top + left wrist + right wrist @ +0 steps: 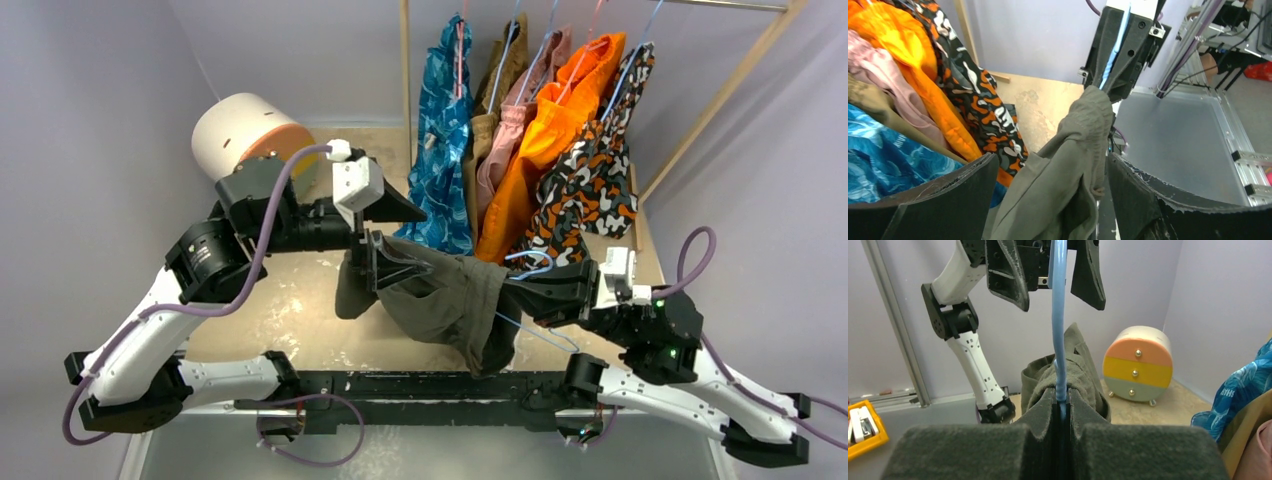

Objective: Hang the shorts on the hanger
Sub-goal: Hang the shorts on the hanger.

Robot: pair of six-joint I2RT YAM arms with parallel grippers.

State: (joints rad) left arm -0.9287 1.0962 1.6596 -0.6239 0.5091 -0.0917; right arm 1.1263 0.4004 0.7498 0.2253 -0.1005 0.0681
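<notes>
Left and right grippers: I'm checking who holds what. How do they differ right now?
The left gripper is wide open, straddling the shorts; the right gripper is shut on the hanger wire. The left gripper sits at the shorts' left end, the right gripper at the right. Both face each other.

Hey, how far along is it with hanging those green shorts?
Partway: only one end of the hanger is inside the shorts' waist; the other still sticks out. The right gripper is shut on the hanger wire; the left gripper stands open around the fabric. Left, probably: getting the other end in, drawing the left gripper clear and evening the bunched shorts.
</notes>
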